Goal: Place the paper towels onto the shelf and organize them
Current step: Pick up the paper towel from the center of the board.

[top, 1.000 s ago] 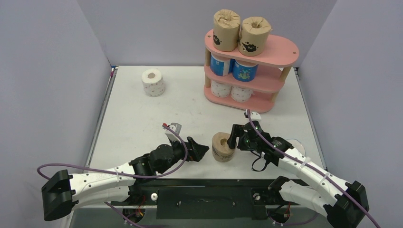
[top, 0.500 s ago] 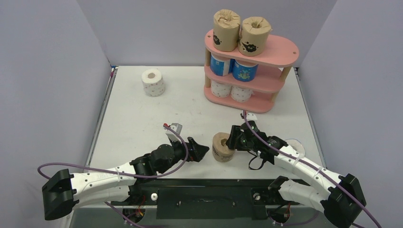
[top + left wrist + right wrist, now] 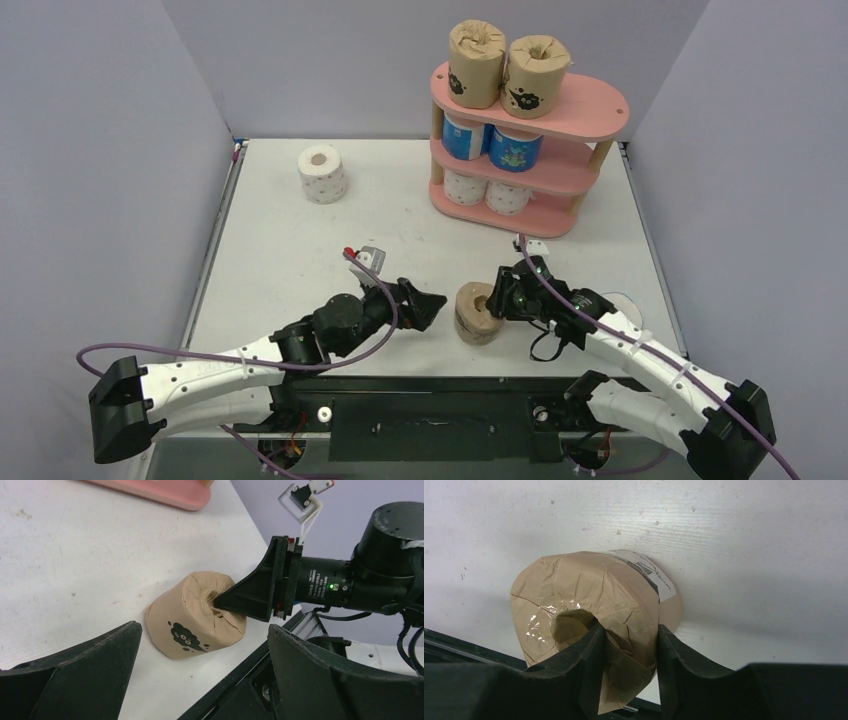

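Observation:
A brown paper towel roll (image 3: pixel 477 312) with a black animal drawing lies tilted at the table's near edge; it also shows in the left wrist view (image 3: pixel 190 617) and the right wrist view (image 3: pixel 589 595). My right gripper (image 3: pixel 497 297) (image 3: pixel 626 630) is shut on its wall, one finger in the core hole and one outside. My left gripper (image 3: pixel 432 305) (image 3: pixel 202 630) is open just left of the roll, not touching it. The pink shelf (image 3: pixel 590 105) holds two brown rolls (image 3: pixel 476 62) on top, two blue rolls (image 3: pixel 515 148) in the middle and two white rolls (image 3: pixel 508 197) at the bottom.
A white roll with pink dots (image 3: pixel 322 173) stands alone at the table's far left. A pale round thing (image 3: pixel 628 300) is partly hidden behind my right arm. The black frame rail (image 3: pixel 240 680) runs along the table's near edge, right by the brown roll.
My right gripper has closed on the brown roll's wall and tipped it slightly to the right. My left gripper has risen a little.

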Robot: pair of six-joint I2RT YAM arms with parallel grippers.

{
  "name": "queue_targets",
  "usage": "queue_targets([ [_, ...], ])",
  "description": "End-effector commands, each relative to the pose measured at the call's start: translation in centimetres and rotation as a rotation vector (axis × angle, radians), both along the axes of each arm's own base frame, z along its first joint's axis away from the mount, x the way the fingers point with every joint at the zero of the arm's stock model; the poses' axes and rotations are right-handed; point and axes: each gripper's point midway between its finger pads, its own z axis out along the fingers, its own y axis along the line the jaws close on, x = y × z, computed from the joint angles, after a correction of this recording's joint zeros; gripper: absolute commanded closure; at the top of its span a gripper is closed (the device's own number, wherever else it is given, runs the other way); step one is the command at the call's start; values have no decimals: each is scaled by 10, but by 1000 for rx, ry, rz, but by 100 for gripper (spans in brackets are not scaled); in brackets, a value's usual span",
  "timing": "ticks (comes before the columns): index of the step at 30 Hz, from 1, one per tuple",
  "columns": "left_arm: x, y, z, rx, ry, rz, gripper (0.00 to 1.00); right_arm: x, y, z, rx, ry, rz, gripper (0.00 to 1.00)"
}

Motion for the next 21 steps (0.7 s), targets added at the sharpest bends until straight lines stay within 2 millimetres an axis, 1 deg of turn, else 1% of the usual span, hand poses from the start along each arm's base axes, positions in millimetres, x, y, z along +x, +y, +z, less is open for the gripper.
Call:
queue_targets([
  [1, 11, -8, 65, -55, -145, 7, 3, 14, -13, 57, 12, -124, -50, 72],
  [2, 13, -7, 71, -45, -170, 10, 3, 13, -21, 62, -6, -128, -68, 72],
  [3, 15, -9, 83, -54, -194, 14, 3, 16, -23, 77, 0, -157, -74, 72],
  [4, 17, -9, 89, -43, -226, 16, 3, 16, -30, 90, -6, -176, -94, 72],
  [5, 19, -11, 104, -61, -253, 21, 3, 16, -35, 98, -13, -188, -99, 72],
  [6, 21, -10, 110, -48, -287, 24, 3, 17, -43, 111, -18, -208, -126, 72],
  [7, 23, -13, 125, -72, -317, 31, 3, 18, -49, 118, -28, -223, -141, 72],
  [8, 25, -13, 131, -59, -352, 35, 3, 19, -56, 134, -22, -245, -165, 73],
  [9, 28, -15, 145, -66, -399, 39, 3, 21, -64, 141, -30, -260, -191, 73],
  [10, 30, -20, 147, -57, -418, 38, 3, 21, -69, 156, -23, -280, -207, 73],
  [11, 32, -20, 164, -66, -469, 47, 4, 23, -76, 164, -27, -294, -231, 73],
  [12, 35, -26, 172, -66, -492, 46, 4, 24, -79, 179, -18, -316, -243, 73],
  [13, 37, -28, 180, -54, -542, 49, 4, 26, -86, 185, -23, -322, -270, 73],
  [14, 40, -34, 185, -41, -567, 51, 4, 28, -89, 203, -5, -356, -284, 73],
  [15, 43, -36, 192, -25, -611, 59, 4, 31, -94, 217, 6, -382, -311, 73],
  [16, 47, -43, 199, -23, -638, 64, 4, 33, -99, 225, 9, -396, -335, 73],
  [17, 50, -45, 202, 6, -674, 69, 4, 35, -101, 236, 19, -415, -348, 73],
  [18, 54, -52, 207, 12, -692, 75, 4, 38, -107, 242, 20, -426, -375, 72],
  [19, 57, -54, 209, 32, -714, 80, 4, 41, -110, 254, 30, -446, -392, 72],
  [20, 61, -60, 213, 36, -722, 83, 4, 44, -115, 259, 31, -452, -416, 72],
  [21, 63, -66, 212, 50, -730, 76, 4, 47, -118, 269, 41, -467, -431, 72],
])
